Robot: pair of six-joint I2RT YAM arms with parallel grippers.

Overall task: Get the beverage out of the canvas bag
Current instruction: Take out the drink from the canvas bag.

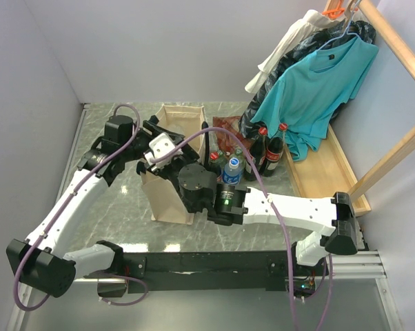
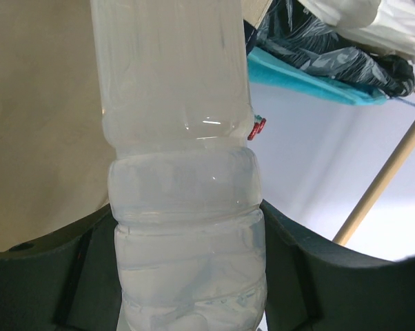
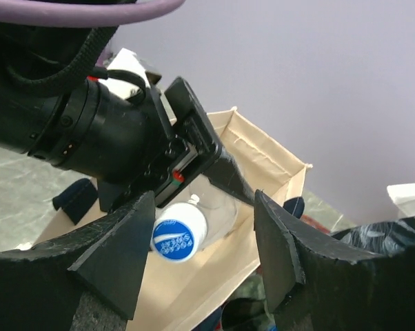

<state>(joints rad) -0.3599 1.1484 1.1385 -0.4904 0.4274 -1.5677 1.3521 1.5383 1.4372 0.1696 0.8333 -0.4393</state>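
One beverage bottle [image 2: 176, 103] is pinched in the left pincer [image 2: 190, 289] by one canvas bag [image 1: 167, 200]; right pincer [image 3: 204, 252] spread.

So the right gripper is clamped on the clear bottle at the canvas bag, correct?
No, it is the left gripper that is clamped on the clear bottle at the canvas bag. The right wrist view shows this: the right gripper is open and empty.

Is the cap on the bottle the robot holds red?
No, the held bottle's cap is blue and white.
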